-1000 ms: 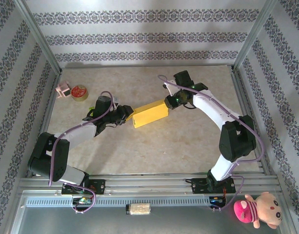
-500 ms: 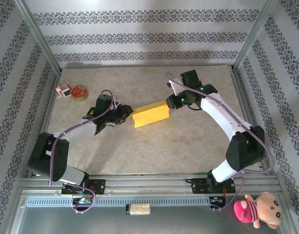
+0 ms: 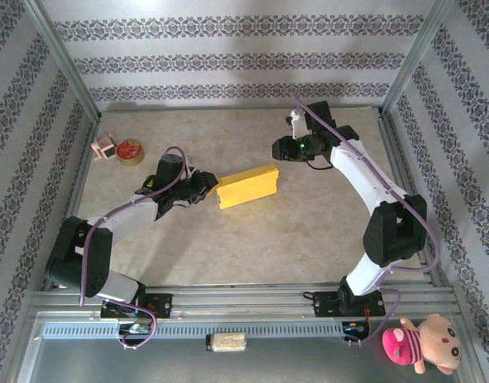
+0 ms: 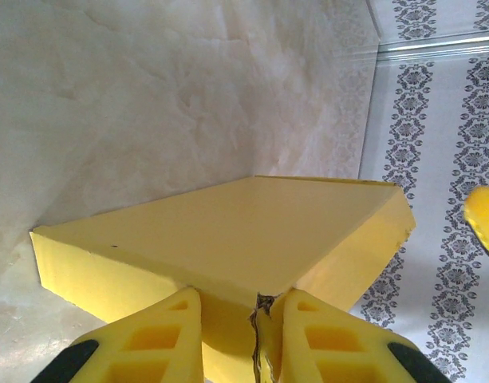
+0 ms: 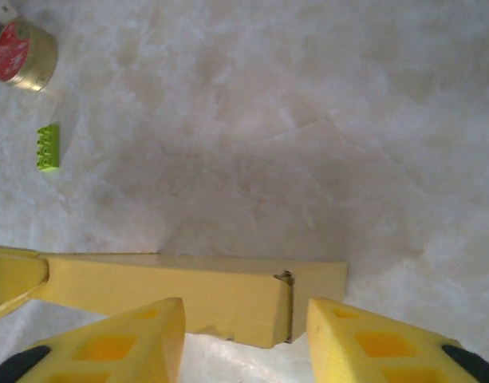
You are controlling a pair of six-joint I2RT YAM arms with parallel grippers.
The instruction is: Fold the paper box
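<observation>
Left gripper point(image 3: 207, 190) is clamped on the left end of the box point(image 3: 246, 185), which is upright on its long edge, yellow, in the middle of the table point(image 3: 228, 247). Right gripper point(image 3: 279, 149) hangs just beyond the far end, jaws apart, clear of it.

the right gripper point(image 5: 246, 319), jaws spread, hangs just short of the yellow paper box point(image 5: 188, 291) upright on edge over the marbled surface point(image 5: 324, 120), a green brick point(image 5: 47, 147) and a red tin point(image 5: 17, 52) well beyond it.
</observation>
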